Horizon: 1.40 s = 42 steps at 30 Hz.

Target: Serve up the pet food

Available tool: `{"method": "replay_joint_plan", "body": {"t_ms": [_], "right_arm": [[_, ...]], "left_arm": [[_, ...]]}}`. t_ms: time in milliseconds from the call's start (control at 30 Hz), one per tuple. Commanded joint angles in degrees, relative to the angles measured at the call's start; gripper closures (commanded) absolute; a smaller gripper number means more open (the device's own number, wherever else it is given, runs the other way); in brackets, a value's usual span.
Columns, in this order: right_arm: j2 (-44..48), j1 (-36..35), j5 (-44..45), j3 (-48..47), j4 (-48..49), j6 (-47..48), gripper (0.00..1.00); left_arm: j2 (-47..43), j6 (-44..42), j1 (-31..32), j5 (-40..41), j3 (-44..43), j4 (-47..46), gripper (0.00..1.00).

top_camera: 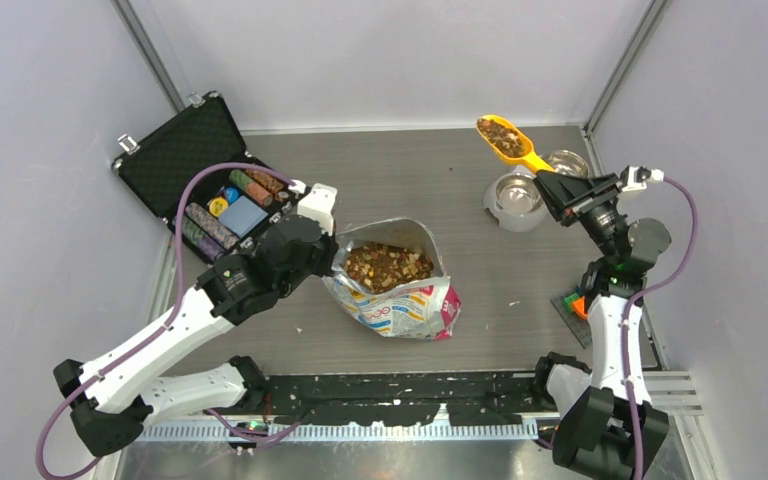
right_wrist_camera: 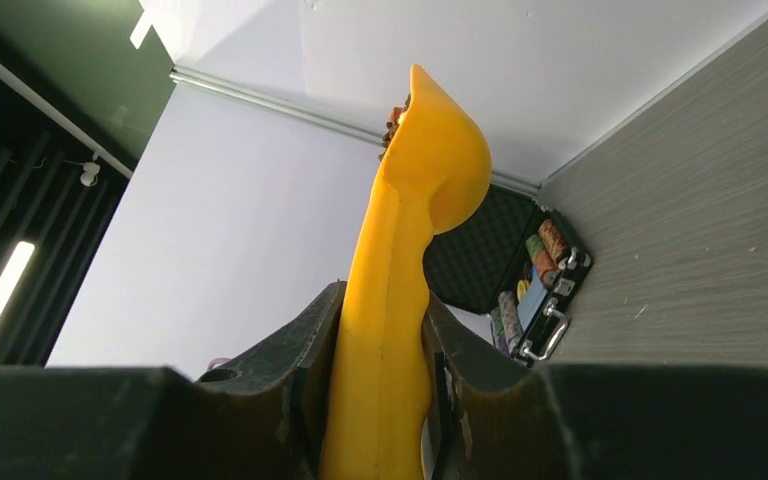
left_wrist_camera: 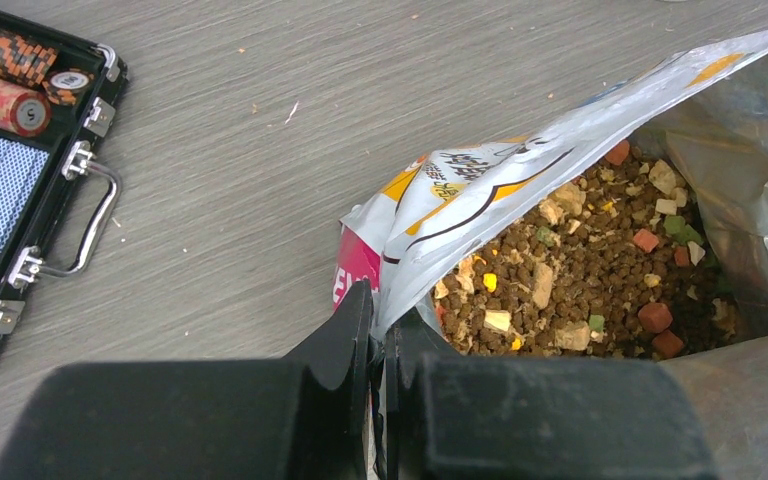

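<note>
The printed foil bag (top_camera: pixel 400 295) lies open mid-table, full of pet food (top_camera: pixel 388 265), brown kibble with reddish and greenish bits (left_wrist_camera: pixel 600 275). My left gripper (top_camera: pixel 332 262) is shut on the bag's left rim (left_wrist_camera: pixel 480 195), its jaws pinching the foil. My right gripper (top_camera: pixel 552 190) is shut on the handle of a yellow scoop (top_camera: pixel 508 140), held up above the table and heaped with pet food (top_camera: pixel 502 133). In the right wrist view I see the scoop's underside (right_wrist_camera: pixel 410 250). A steel double bowl (top_camera: pixel 522 198) sits just below and left of the right gripper.
An open black case (top_camera: pixel 210 185) of striped poker chips stands at the back left; its handle shows in the left wrist view (left_wrist_camera: pixel 85 225). A small orange and green object (top_camera: pixel 575 303) lies by the right arm. Walls close in on three sides.
</note>
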State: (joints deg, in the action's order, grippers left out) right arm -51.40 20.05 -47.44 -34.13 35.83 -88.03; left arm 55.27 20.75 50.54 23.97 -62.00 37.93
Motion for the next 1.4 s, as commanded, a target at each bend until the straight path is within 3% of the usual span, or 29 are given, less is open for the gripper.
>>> {"method": "replay_joint_plan", "body": {"t_ms": [0, 267, 367, 633, 967, 1367], "right_arm": [[-0.7, 5.4, -5.2, 1.5, 11.6, -3.4, 0.95], [-7.6, 13.6, -7.8, 6.3, 24.1, -7.2, 0.95], [-9.3, 16.3, -7.7, 7.4, 23.6, -5.0, 0.95], [-11.9, 19.6, -7.0, 8.4, 12.9, 6.1, 0.95], [-10.5, 20.2, 2.3, 3.2, -21.7, 33.1, 0.95], [-13.4, 19.1, 6.4, 0.5, -28.4, 37.9, 0.95]], "left_arm": [[-1.4, -1.5, -0.5, 2.9, -1.4, -8.8, 1.00], [-1.0, -2.4, -0.5, 3.5, -0.8, -9.5, 1.00], [-1.3, -2.6, -0.5, 3.5, 0.0, -10.2, 1.00], [-1.9, -3.7, -0.5, 4.1, 1.1, -10.6, 1.00], [-3.5, -4.4, -0.5, 5.3, 2.5, -11.0, 1.00], [-4.7, -4.6, -0.5, 5.3, 3.4, -11.4, 1.00]]}}
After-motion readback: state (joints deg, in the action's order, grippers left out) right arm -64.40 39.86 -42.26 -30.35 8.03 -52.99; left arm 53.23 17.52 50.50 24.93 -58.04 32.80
